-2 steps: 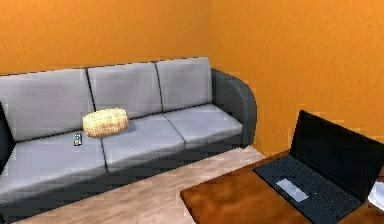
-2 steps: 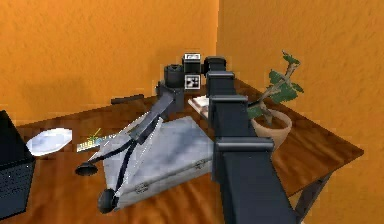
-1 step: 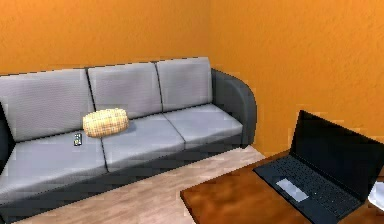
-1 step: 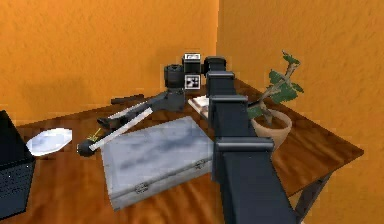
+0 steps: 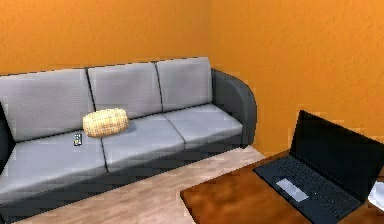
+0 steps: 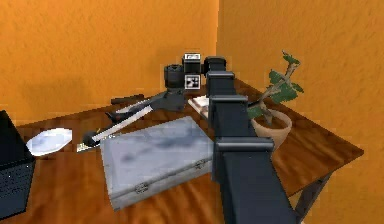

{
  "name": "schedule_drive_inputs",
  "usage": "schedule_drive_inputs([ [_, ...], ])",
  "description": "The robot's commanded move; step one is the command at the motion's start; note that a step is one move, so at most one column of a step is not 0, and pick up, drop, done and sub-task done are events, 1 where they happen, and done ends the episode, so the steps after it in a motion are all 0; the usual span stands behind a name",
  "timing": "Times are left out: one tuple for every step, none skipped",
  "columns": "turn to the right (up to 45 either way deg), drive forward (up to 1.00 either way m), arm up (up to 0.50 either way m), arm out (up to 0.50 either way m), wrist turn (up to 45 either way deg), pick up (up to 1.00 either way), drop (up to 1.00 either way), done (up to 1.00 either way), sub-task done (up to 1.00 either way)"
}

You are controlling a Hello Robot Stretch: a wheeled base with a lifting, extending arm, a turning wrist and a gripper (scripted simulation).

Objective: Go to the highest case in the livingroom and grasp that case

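My arm (image 6: 238, 150) reaches out as a dark square bar over the wooden surface (image 6: 320, 140), running level and straight away from my body. At its far end stand the two small white marker squares (image 6: 192, 62). Left of them sits my end effector (image 6: 148, 99), its dark body with thin fingers pointing toward the arm side view's left. How the fingers are set I cannot tell, nor whether they hold anything (dark and pale things lie on the surface right at and behind them).

The case (image 6: 160, 160), flat and grey, lies on the surface just left of my arm, nearer to me than the end effector; in the picture the arm covers its right corner. The long pale strip beyond the case is a finger of my end effector, and a white dish (image 6: 48, 141) is farther left, by the laptop (image 6: 10, 165). A potted plant (image 6: 272, 118) stands right of the arm.

Ahead, a grey sofa (image 5: 150, 125) against the orange wall carries a tan cushion (image 5: 105, 122) and a small remote (image 5: 77, 139).
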Motion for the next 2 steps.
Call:
schedule_drive_inputs([
  [0.0,0.0,-0.28,0.0,0.0,0.0,0.0,0.0,0.0],
  [0.0,0.0,0.0,0.0,0.0,1.0,0.0,0.0,0.0],
])
